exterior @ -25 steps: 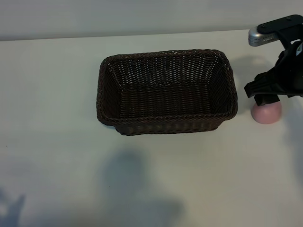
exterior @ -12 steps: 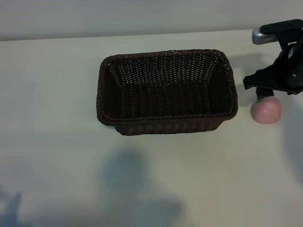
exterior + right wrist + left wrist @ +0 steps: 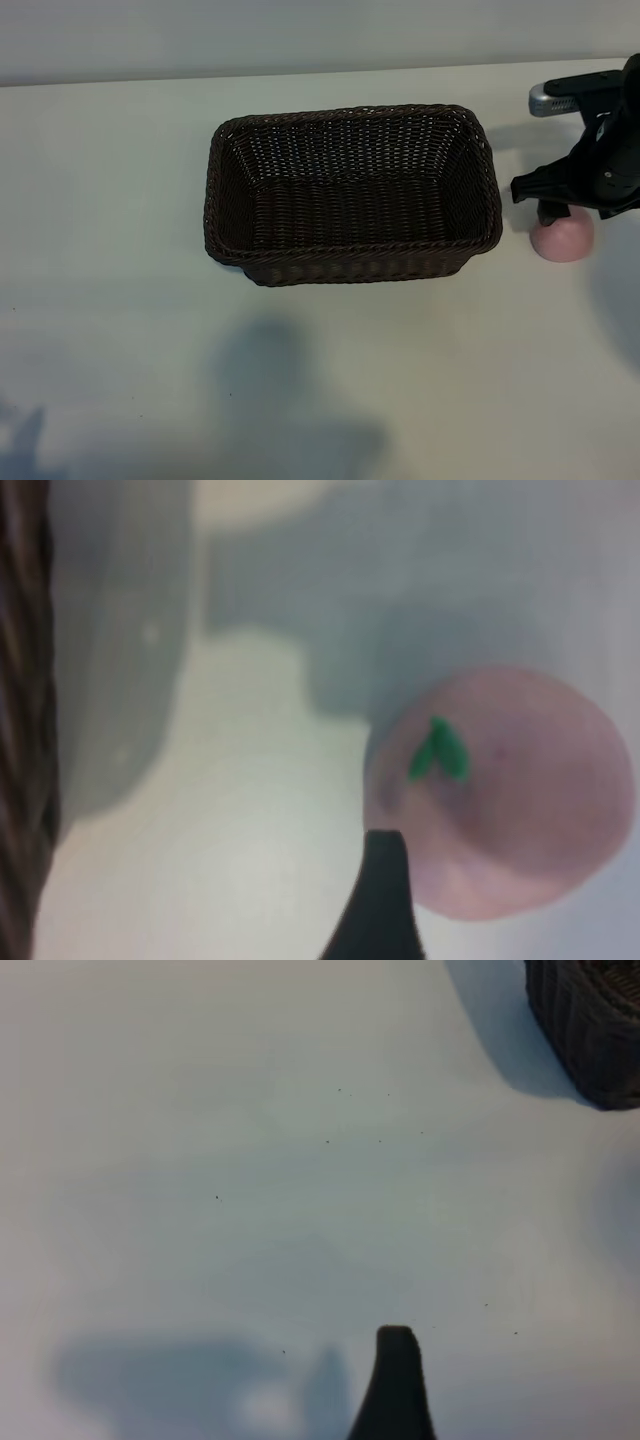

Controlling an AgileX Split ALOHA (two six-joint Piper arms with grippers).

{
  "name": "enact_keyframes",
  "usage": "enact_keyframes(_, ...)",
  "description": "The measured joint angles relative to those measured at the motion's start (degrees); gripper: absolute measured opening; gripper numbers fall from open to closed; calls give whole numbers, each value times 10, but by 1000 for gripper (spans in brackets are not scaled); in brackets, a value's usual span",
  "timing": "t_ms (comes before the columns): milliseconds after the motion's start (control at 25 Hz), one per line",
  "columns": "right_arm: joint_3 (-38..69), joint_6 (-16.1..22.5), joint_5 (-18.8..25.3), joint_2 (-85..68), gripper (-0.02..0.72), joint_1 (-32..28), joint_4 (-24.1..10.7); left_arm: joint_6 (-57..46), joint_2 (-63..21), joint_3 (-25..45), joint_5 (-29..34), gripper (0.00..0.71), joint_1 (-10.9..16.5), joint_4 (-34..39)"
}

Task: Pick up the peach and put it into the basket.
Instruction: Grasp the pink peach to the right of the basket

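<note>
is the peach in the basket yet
No. The peach sits on the table right of the empty basket, under the right gripper.

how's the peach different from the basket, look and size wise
The peach is small, round, smooth and pale pink with a tiny green leaf; the basket is large, rectangular, dark brown and woven. The peach is solid, while the basket is an open container with sloping sides and nothing visible inside. The right gripper hangs over the peach with its jaws open; nothing hangs over the basket. Both rest on the white table, side by side but apart.
</note>
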Motion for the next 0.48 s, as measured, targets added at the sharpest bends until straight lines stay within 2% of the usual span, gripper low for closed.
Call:
enact_keyframes(160,0,1,-8,12,581,0,2,-2,0,0,0,594,0,0)
enact_keyframes(280,-1,1,-10,25,535,0,2,-2,0,0,0,593,0,0)
enact_keyframes(400,-1,1,-11,36,423,0,2,-2,0,0,0,593,0,0)
enact_keyframes(480,-1,1,-9,39,296,0,2,-2,0,0,0,593,0,0)
